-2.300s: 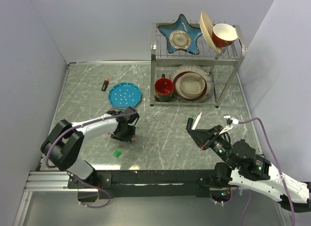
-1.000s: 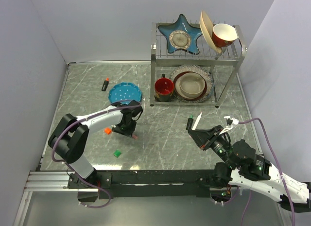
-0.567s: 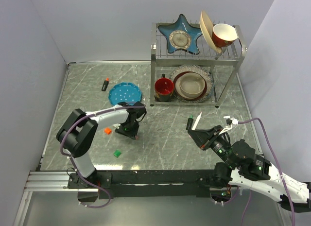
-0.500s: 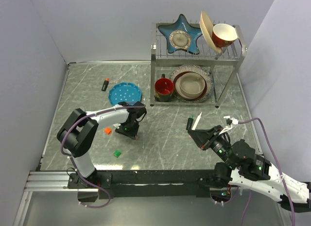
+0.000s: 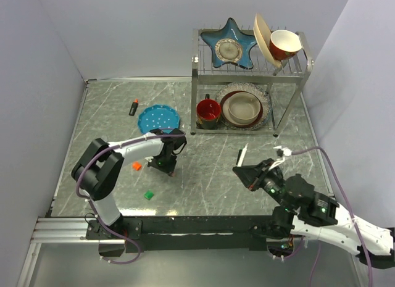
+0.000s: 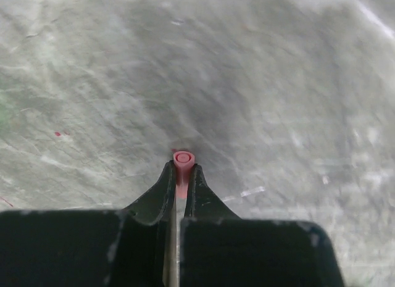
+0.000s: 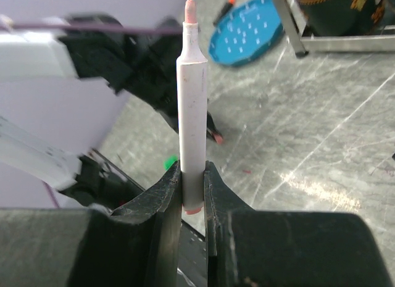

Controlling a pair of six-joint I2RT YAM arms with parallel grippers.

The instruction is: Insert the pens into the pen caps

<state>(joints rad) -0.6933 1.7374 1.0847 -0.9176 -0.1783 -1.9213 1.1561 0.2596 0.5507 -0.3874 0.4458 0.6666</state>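
Observation:
My left gripper (image 5: 168, 168) is low over the table, left of centre, shut on a pink-red pen cap (image 6: 183, 159) whose open end points up toward the wrist camera. My right gripper (image 5: 243, 168) is shut on the thin white pen (image 5: 244, 155) and holds it upright above the table, right of centre; its pink tip (image 7: 190, 6) points up. An orange block (image 5: 136, 166) and a green block (image 5: 149, 194) lie on the table to the left of the left gripper. A black marker with an orange cap (image 5: 133, 107) lies at the far left. The blue pen is out of view.
A blue dotted plate (image 5: 158, 119) lies behind the left gripper. A metal dish rack (image 5: 196, 83) at the back right holds a red mug (image 5: 208, 112), stacked bowls, a blue star plate and a red bowl. Walls close in on the left and right.
My left gripper has swung to the right, uncovering the orange block, and has now closed. My right gripper has shifted left toward the centre with the white pen.

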